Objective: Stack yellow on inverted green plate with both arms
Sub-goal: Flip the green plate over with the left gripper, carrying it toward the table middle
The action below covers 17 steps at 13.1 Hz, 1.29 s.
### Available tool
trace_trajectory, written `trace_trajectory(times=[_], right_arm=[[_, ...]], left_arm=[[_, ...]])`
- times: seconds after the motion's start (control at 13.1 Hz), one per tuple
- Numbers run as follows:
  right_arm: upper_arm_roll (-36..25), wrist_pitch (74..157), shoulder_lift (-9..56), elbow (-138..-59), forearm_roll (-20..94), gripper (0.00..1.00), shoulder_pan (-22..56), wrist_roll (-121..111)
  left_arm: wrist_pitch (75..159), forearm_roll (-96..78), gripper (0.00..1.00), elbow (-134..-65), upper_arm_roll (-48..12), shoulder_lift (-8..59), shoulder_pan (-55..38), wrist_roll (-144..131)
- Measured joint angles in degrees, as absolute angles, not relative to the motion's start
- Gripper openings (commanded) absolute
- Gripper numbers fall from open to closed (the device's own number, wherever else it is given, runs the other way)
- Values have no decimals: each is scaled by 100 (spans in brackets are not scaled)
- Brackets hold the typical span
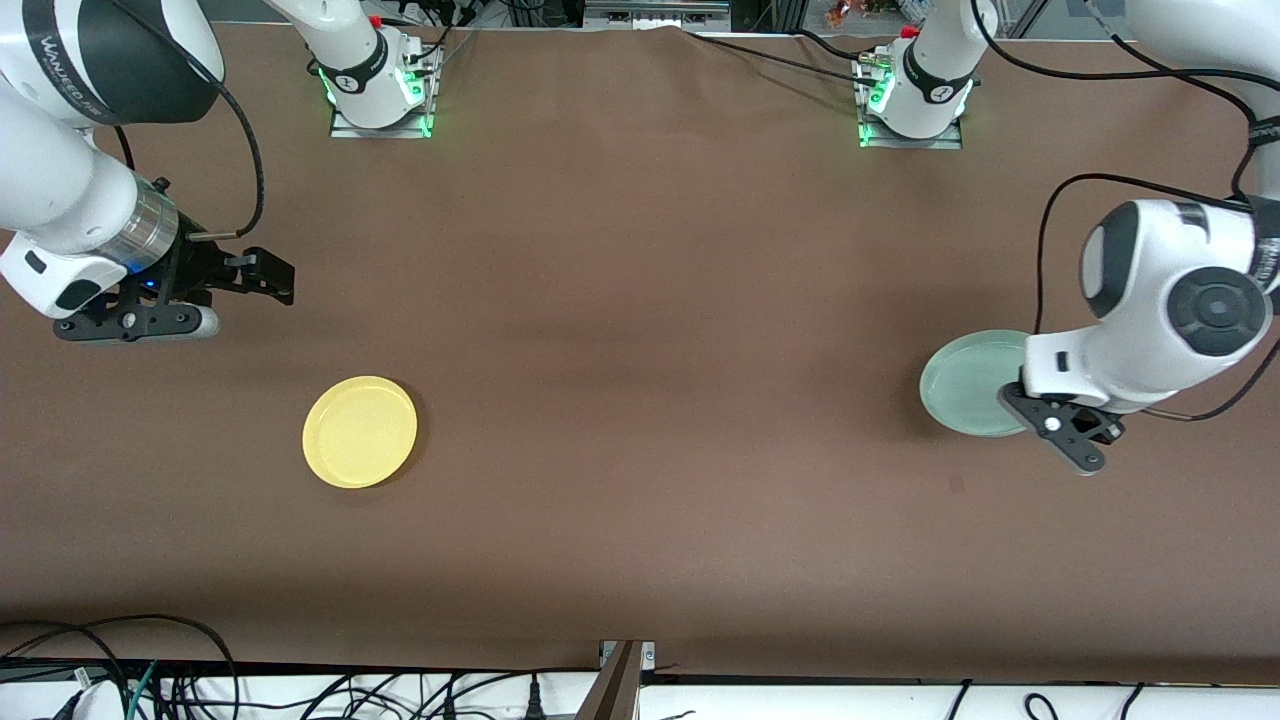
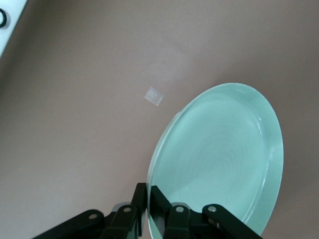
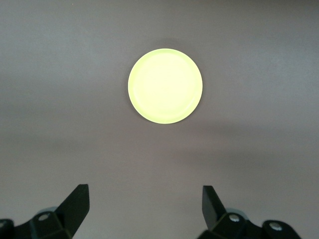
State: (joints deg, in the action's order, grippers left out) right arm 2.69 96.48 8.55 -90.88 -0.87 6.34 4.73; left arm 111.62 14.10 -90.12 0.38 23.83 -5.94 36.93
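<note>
The round, shallow, bright yellow plastic plate (image 1: 360, 431) lies flat on the brown tabletop (image 1: 640, 400) nearest the front camera, toward the right arm's end, untouched and with its hollow side up. It sits well ahead of the right gripper (image 1: 270, 277), centred between the line of its two fingers; that gripper hovers over bare table with its jaws spread wide and nothing in them. At the left arm's end, the round, pale mint-green plate (image 2: 219, 159) stands lifted and tilted up on edge, its rim pinched between the narrowly closed jaws of the left gripper (image 2: 148, 201), its hollow face in the wrist view. By my reading the flip of the green plate is under way but not finished. Setting it down inverted, grasping the yellow plate and stacking it all remain.
</note>
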Motion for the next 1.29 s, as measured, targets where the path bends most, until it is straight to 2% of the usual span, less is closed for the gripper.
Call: trace_trajectory(times=[0.3,0.61,0.91,1.14,1.22,1.29], right_arm=[[268,9649,855,-9087,-87,100,632,473],[266,9648,856,-9087,-87,100,626,473],[265,9649,866,-9107,-87,100,625,473],[261,9654,867,-9111,-87,100,625,473],[246,9675,871,-9112,-87,100,625,473],[218,9710,888,-9118,-87,100,625,471]], left_arm=[[10522,2278,0,-8440,36,2720,-1634,1751],[10161,3489,0,-8361,25,3082,-2940,-799],[9521,4455,0,-8243,60,3991,-4425,-3210],[9092,4714,0,-7721,178,4444,-4921,-3714],[9107,4695,7,-7632,176,4481,-4925,-3731],[9133,4681,94,-7591,176,4504,-4922,-3822]])
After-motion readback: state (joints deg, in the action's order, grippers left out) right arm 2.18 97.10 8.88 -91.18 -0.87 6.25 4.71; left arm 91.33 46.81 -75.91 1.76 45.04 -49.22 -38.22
